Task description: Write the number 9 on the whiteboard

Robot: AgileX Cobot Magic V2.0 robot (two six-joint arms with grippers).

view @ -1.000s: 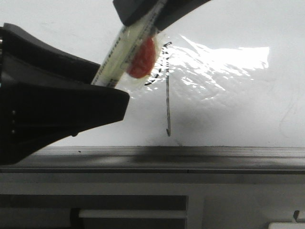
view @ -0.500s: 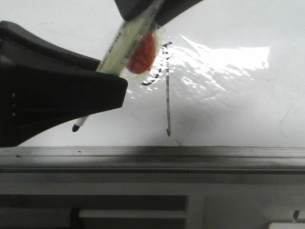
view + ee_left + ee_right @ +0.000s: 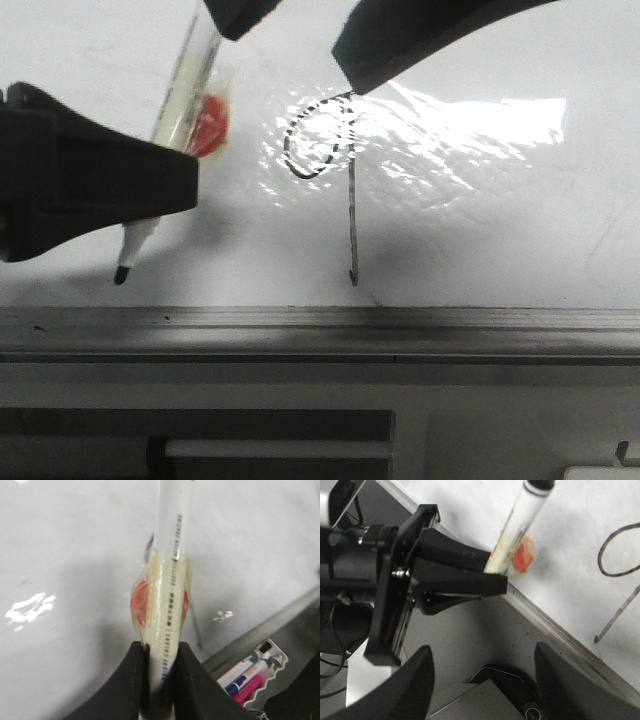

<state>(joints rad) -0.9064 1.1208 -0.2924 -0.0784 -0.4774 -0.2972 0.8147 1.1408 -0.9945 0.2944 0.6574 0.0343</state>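
The whiteboard [image 3: 480,240] carries the number 9 [image 3: 352,210], a black oval loop with a long straight tail. It also shows in the right wrist view [image 3: 617,614]. My left gripper [image 3: 185,165] is shut on a white marker [image 3: 185,85] wrapped in clear tape over a red patch. The marker's black tip [image 3: 122,272] points down, left of the 9, near the ledge. The grip shows in the left wrist view [image 3: 161,650] and the right wrist view [image 3: 492,575]. My right gripper [image 3: 300,30] is open and empty above the 9, its fingers wide apart [image 3: 482,660].
A grey metal ledge [image 3: 400,335] runs along the board's lower edge. A white tray [image 3: 252,675] holding several coloured markers sits below the ledge. Bright wrinkled glare [image 3: 470,130] lies right of the 9. The left arm's black body [image 3: 365,580] stands off the board's edge.
The right gripper's jaws have spread apart off the marker. The left gripper has carried the marker leftward and more upright, uncovering the 9's loop.
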